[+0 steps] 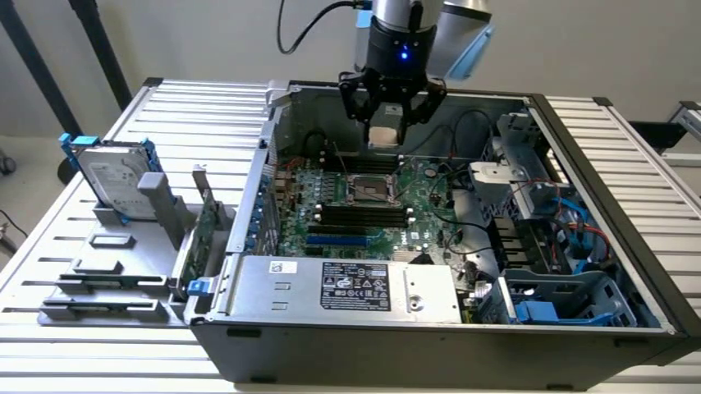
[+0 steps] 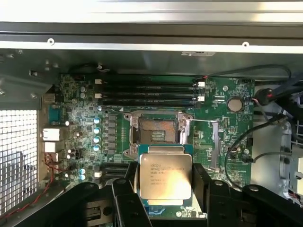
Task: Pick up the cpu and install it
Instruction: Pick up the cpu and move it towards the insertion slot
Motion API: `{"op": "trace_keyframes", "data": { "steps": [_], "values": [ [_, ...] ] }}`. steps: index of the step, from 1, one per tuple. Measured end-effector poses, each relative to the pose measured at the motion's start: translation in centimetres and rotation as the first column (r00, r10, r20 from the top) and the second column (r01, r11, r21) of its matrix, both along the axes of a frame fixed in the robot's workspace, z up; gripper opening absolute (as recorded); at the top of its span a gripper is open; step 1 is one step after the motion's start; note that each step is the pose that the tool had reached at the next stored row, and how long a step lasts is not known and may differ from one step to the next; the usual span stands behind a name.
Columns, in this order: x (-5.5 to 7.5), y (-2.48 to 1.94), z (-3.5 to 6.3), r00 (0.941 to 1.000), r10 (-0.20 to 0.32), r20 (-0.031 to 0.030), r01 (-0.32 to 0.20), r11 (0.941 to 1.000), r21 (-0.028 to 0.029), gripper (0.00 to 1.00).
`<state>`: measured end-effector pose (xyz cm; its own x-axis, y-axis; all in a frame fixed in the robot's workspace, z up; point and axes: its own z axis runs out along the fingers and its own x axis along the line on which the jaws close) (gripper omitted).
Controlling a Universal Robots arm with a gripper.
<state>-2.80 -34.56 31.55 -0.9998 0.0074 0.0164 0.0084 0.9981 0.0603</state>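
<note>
Over the slatted worktop (image 1: 110, 349), we are hovering inside the open case (image 1: 438, 353), jaws clamping the cpu (image 2: 164, 177); pickup done, empty socket (image 2: 156, 130) awaiting it.

High view, close view.
Exterior view looks down from well back of the black end effector (image 1: 386, 131); wrist view sits just behind it, close over the green motherboard (image 2: 222, 118) both share.
</note>
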Motion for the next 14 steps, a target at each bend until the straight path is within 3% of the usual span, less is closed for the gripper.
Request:
{"op": "trace_keyframes", "data": {
  "steps": [14],
  "values": [
    [-0.4, 0.0, -2.55, 1.0, -0.001, 0.0, 0.001, 1.0, -0.0001, 0.55]
  ]
}}
